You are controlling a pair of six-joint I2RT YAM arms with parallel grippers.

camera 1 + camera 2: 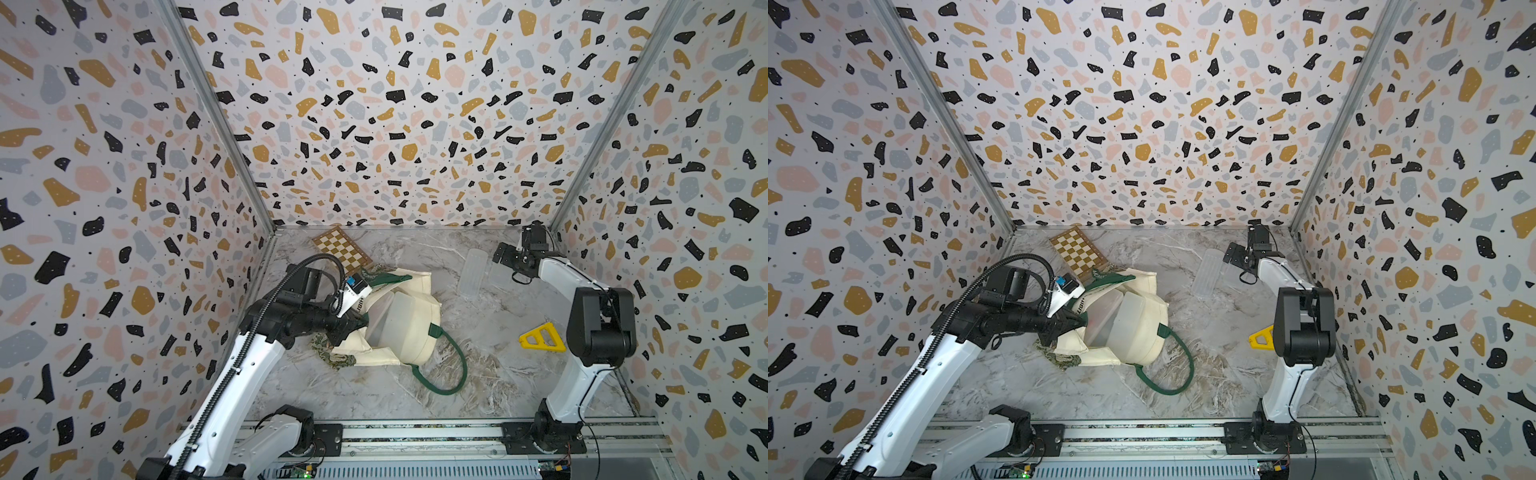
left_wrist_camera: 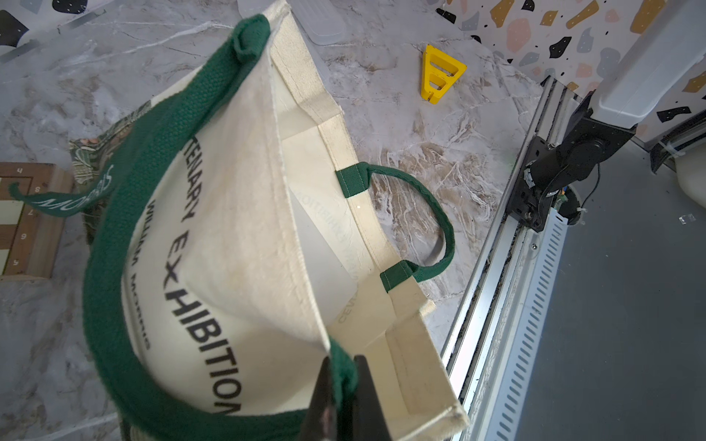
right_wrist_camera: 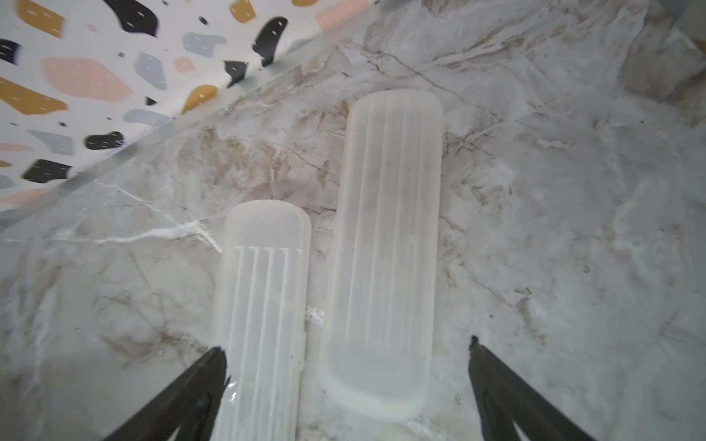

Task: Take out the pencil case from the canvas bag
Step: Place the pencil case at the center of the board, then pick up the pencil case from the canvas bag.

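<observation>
The cream canvas bag [image 1: 409, 332] lies in the middle of the marble table, mouth gaping, with one green handle [image 1: 451, 365] looped on the table. My left gripper [image 2: 342, 362] is shut on the other green strap handle [image 2: 114, 244] and lifts that side of the mouth; in both top views it sits at the bag's left edge [image 1: 1077, 322]. The pencil case [image 3: 382, 248], frosted and ribbed, lies on the table at the back right [image 1: 471, 272], outside the bag, with a second frosted piece [image 3: 263, 324] beside it. My right gripper [image 3: 345, 343] hangs open just over their near ends [image 1: 500, 253].
A wooden chessboard [image 1: 341, 251] lies at the back behind the bag. A yellow triangular piece [image 1: 540, 338] sits by the right arm's elbow. A metal rail [image 1: 415, 432] runs along the front edge. Patterned walls close in three sides. A pale flat thing [image 2: 321, 259] shows inside the bag.
</observation>
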